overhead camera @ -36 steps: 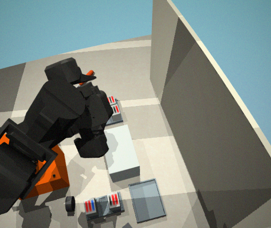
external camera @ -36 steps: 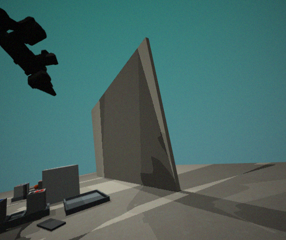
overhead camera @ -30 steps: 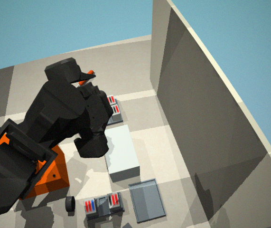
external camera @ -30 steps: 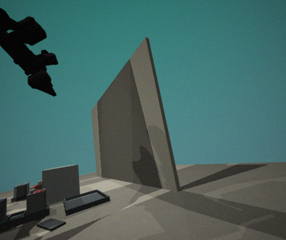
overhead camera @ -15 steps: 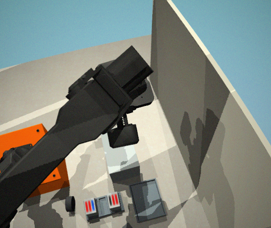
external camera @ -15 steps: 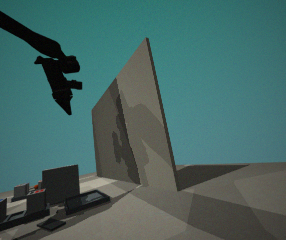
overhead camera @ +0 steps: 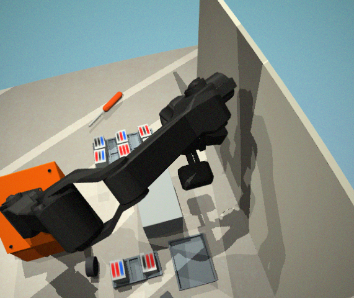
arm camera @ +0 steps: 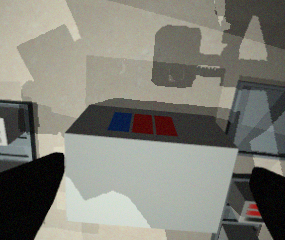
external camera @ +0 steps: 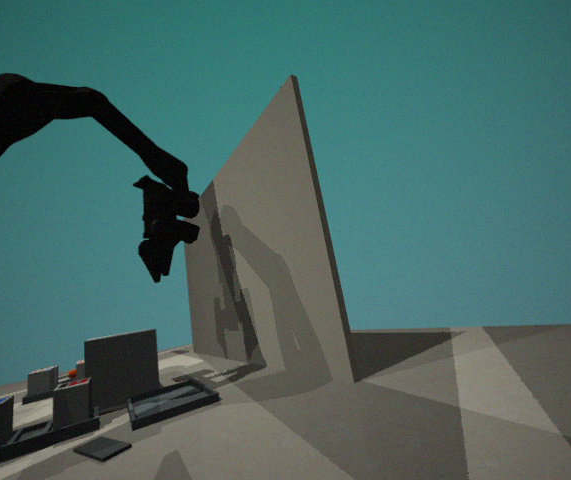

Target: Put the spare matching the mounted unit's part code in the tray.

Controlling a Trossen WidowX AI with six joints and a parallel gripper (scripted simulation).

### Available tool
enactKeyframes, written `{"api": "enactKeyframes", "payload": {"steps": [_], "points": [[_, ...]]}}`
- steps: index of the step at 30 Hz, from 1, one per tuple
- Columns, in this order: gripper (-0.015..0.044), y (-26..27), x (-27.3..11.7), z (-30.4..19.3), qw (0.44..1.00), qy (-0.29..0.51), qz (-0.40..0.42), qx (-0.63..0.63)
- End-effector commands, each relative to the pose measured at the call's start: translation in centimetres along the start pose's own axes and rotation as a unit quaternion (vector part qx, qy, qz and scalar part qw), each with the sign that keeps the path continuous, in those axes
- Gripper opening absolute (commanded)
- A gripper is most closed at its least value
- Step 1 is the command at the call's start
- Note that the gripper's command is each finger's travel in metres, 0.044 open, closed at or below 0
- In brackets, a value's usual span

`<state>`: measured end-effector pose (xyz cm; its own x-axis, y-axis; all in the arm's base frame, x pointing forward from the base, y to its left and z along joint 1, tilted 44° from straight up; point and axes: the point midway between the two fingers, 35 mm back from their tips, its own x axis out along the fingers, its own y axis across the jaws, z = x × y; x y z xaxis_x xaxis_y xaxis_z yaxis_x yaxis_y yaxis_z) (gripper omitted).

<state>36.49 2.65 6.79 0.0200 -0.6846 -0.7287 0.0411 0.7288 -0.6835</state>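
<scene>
— Where is the mounted unit [arm camera: 149, 172] now?

— It stands on the surface [overhead camera: 42, 105], a pale grey block, between the two racks of spares. In the wrist view I see its back face, and there are three squares in a row on it: one blue, then two red.

— And the spares?

— The far rack [overhead camera: 119, 146] holds several white-topped spares with coloured stripes. One has dark and blue stripes [overhead camera: 99, 140], one red and blue [overhead camera: 99, 155], one more red and blue [overhead camera: 121, 136], one all red [overhead camera: 123, 149] and another red one [overhead camera: 144, 130] partly behind the arm. The near rack [overhead camera: 136, 266] holds two: the left spare [overhead camera: 117, 268] shows red stripes and one blue, the right spare [overhead camera: 147, 261] shows red and dark stripes. All sit in their racks.

— The tray?

— The tray [overhead camera: 209, 256] is a shallow grey one, just to the right of the near rack and near the unit. I see nothing inside it, only shadows.

— What does the pincer do?

— The pincer [external camera: 157, 263] hangs high above the surface, close to the tall wall [external camera: 275, 232], and it points down toward the back of the unit. Its fingers stand wide apart and hold nothing.

— Anything else around?

— A screwdriver [overhead camera: 106, 107] with an orange handle lies far to the left, a small dark roller [overhead camera: 92, 266] lies left of the near rack, and the arm's base is on an orange block [overhead camera: 20, 182].
</scene>
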Motion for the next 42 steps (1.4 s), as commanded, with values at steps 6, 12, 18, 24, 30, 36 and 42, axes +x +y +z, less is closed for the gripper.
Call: {"api": "enactKeyframes", "payload": {"steps": [6,12,18,24,30,36,42], "points": [[0.044,-0.2,-0.3,0.5,1.0,-0.005,-0.006,0.003],[0.044,-0.2,-0.3,0.5,1.0,-0.005,-0.006,0.003],[0.044,-5.1,0.6,-3.0,0.99,0.008,0.008,0.143],[0.044,-10.2,2.0,-8.4,0.94,0.012,0.012,0.34],[0.044,-13.3,3.7,-14.3,0.846,0.004,0.005,0.533],[0.044,-14.3,5.8,-20.2,0.718,-0.007,-0.004,0.696],[0.044,-14.3,6.0,-20.8,0.702,-0.008,-0.006,0.712]]}}
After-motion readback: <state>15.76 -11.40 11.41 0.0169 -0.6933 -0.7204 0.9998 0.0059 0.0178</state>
